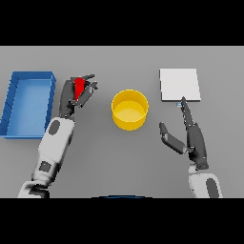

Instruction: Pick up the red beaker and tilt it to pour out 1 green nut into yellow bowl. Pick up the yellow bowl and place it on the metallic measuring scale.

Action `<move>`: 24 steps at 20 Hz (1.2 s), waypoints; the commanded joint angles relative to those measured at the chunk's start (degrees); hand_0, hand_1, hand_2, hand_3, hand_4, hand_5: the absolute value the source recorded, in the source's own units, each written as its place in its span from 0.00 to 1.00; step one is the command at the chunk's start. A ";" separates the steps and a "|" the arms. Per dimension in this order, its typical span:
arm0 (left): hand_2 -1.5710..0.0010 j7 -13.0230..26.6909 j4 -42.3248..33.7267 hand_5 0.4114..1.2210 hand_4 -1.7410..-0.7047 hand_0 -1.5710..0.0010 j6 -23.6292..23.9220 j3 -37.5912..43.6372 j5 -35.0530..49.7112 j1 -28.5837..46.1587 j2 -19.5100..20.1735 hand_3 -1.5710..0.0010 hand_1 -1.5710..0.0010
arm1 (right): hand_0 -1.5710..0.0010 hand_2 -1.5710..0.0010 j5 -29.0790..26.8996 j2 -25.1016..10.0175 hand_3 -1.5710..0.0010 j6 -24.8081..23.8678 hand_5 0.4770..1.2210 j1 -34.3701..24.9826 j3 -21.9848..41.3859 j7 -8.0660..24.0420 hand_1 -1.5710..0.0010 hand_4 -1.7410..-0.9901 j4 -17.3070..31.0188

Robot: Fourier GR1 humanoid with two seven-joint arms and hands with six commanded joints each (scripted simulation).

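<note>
left hand [76, 95] grips red beaker [79, 87] | right hand [190, 136] spread | blue bin [14, 102] left | yellow bowl [129, 110] between

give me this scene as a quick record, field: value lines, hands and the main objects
left hand: fingers curled round the red beaker, left of the bowl
right hand: open, holds nothing, fingertips near the scale's lower edge
yellow bowl: upright on the table, between the hands; no nut visible inside
metallic measuring scale: flat, right of the bowl, nothing on it
blue bin: far left
</note>
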 commanded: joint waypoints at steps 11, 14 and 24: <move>0.01 13.03 -11.71 0.88 0.01 0.01 -4.47 -16.80 -16.41 -2.51 9.07 0.01 0.01 | 1.00 1.00 1.15 -1.28 1.00 -0.10 0.26 0.16 0.00 -0.88 1.00 0.86 -0.47; 0.01 15.15 -13.90 0.90 0.01 0.01 -5.66 -19.18 -18.01 -1.65 9.51 0.01 0.01 | 1.00 1.00 1.82 -1.33 1.00 -0.23 0.25 -0.05 0.23 0.74 1.00 0.86 -0.62; 0.00 20.62 -9.10 0.98 0.05 0.00 -18.95 -38.72 -38.52 -16.44 15.02 0.00 0.00 | 1.00 1.00 2.45 -0.77 1.00 -0.02 0.28 0.15 1.17 0.25 1.00 0.89 -1.03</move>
